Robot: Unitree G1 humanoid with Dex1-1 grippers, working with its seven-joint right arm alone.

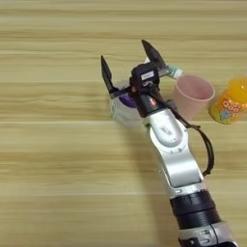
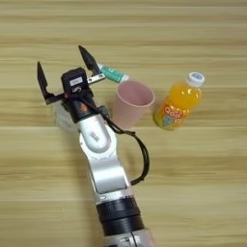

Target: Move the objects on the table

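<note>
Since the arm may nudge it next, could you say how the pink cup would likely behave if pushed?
The pink cup looks thin, empty plastic, so probably light and easily slid. It stands upright, so it may tip. The orange bottle stands close beside it and could get bumped.

- Pink plastic cup (image 2: 133,103): 1, upright.
- Orange drink bottle (image 2: 178,102) with white cap: 1.
- Roll of clear tape (image 1: 124,103) with purple inner label: 1, largely hidden under the arm.
- Small teal-and-white tube-like item (image 2: 112,74) behind the cup: 1; kind cannot be told.
- Silver robot arm (image 2: 103,161): 1.
- End effector (image 2: 63,65): 1, with 2 black fingers (image 2: 87,57), spread apart.
- Wooden tabletop (image 2: 193,183): 1.
</note>
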